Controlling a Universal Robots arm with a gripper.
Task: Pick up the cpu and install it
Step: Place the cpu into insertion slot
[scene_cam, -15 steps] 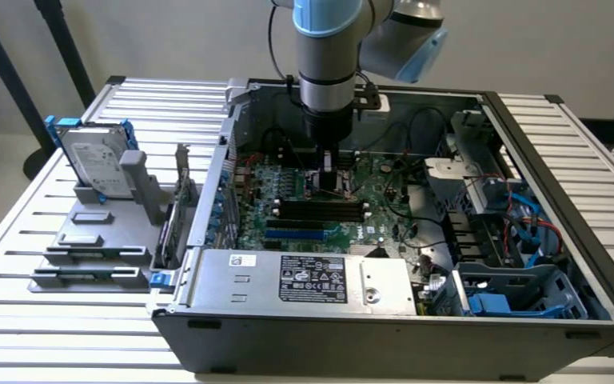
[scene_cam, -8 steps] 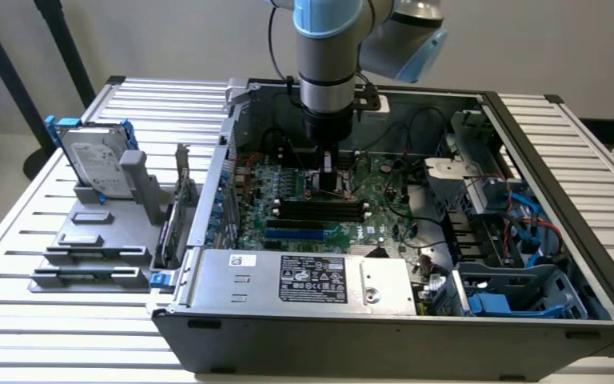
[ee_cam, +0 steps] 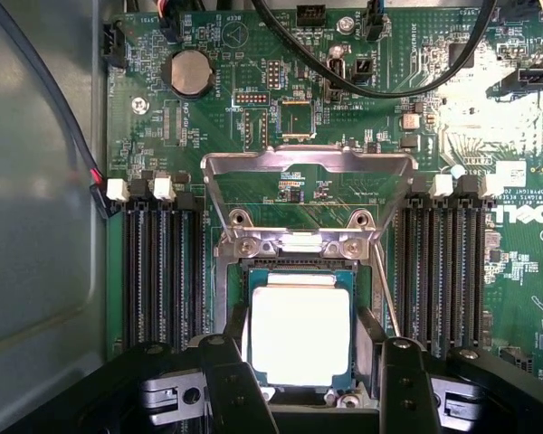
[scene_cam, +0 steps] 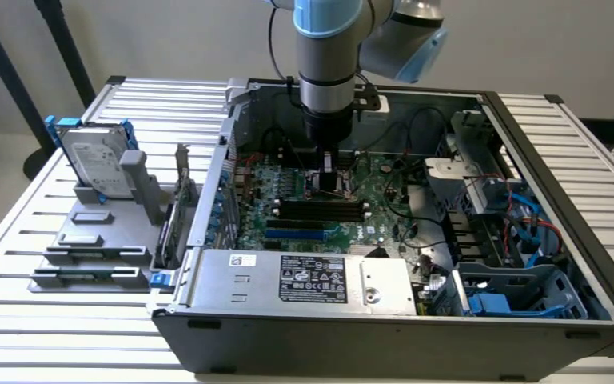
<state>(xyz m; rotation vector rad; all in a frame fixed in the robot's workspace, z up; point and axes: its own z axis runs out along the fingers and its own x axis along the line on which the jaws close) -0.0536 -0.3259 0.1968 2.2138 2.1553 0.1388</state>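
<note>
The cpu (ee_cam: 300, 333), a small square chip with a bright metal top, lies level in the motherboard socket (ee_cam: 228, 298) between the memory slots. My gripper (ee_cam: 304, 366) straddles it, one black finger (ee_cam: 228, 371) against each side, so it is shut on the cpu. The socket's metal load plate (ee_cam: 308, 167) is flipped up and open beyond the chip. In the exterior view my gripper (scene_cam: 332, 178) reaches straight down into the open computer case (scene_cam: 392, 336), its tips at the motherboard (scene_cam: 318, 216).
Memory slots (ee_cam: 158, 271) flank the socket on both sides. Black cables (ee_cam: 407, 81) cross the board. A power supply (scene_cam: 307, 280) fills the case's front. A hard drive with a blue bracket (scene_cam: 96, 160) stands in a grey fixture at the exterior view's left.
</note>
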